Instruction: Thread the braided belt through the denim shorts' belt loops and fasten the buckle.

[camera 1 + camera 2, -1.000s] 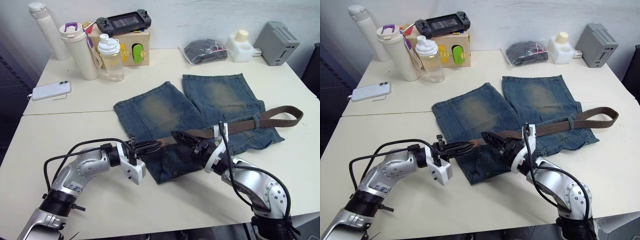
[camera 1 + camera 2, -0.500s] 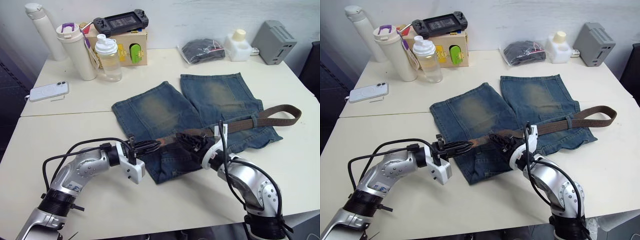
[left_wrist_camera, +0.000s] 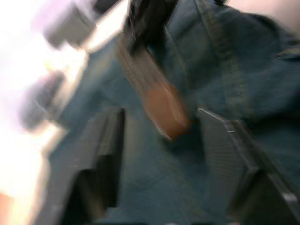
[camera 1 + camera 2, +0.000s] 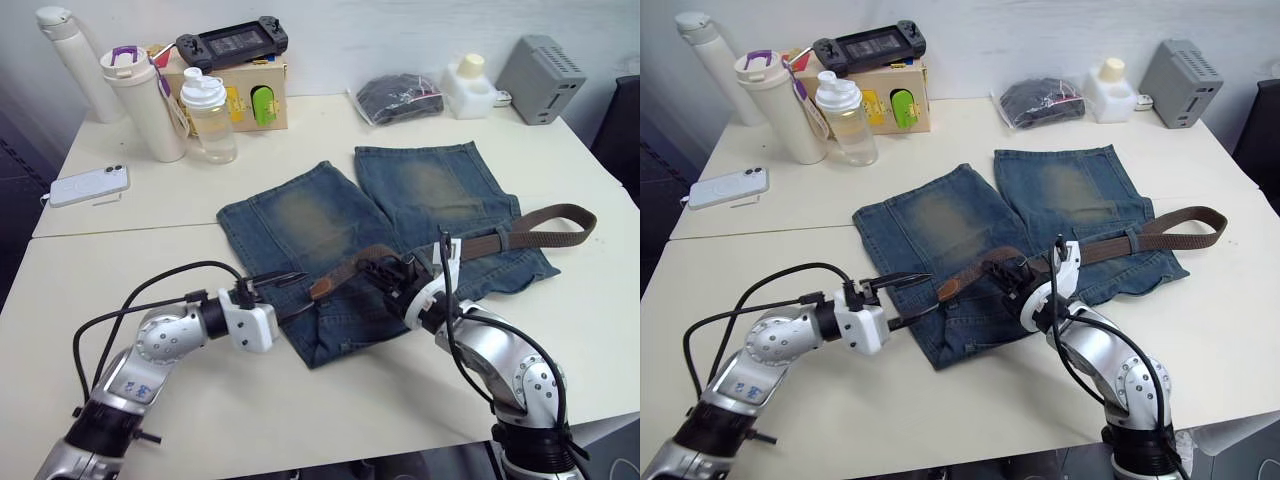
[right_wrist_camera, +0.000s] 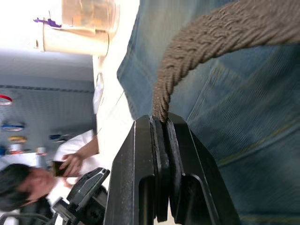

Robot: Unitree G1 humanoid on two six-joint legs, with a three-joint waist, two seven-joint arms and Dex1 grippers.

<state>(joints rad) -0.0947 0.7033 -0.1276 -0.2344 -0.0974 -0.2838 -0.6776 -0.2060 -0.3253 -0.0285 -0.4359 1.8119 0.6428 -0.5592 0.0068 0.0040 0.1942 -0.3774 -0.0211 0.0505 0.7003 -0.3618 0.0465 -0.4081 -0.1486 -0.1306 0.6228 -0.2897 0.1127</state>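
White counter (image 4: 560,300) fills the scene, with bottles, a phone and a game console crowding its far edge. At its centre lie the shorts (image 4: 380,230), legs pointing away from us and the waistband on our side. Across that waistband runs the belt (image 4: 530,232): from a loop lying off the shorts at our right, it passes under one of the belt loops (image 4: 510,238) and carries on leftward, its tan tip (image 4: 322,287) raised a little above the denim.

We hold the strap in our right tool (image 4: 1012,283), clamped shut on the braid a short way behind the tip. Our left tool (image 4: 285,295) has just let go of the tip and is drawing back, its two fingers spread apart, holding nothing.

As we judge it, the step in hand is releasing the tip from the left tool, now that the right one has the strap. To do it well, we should keep the right grip firm and the tip steady, and draw the open left fingers back clear of the tan leather.
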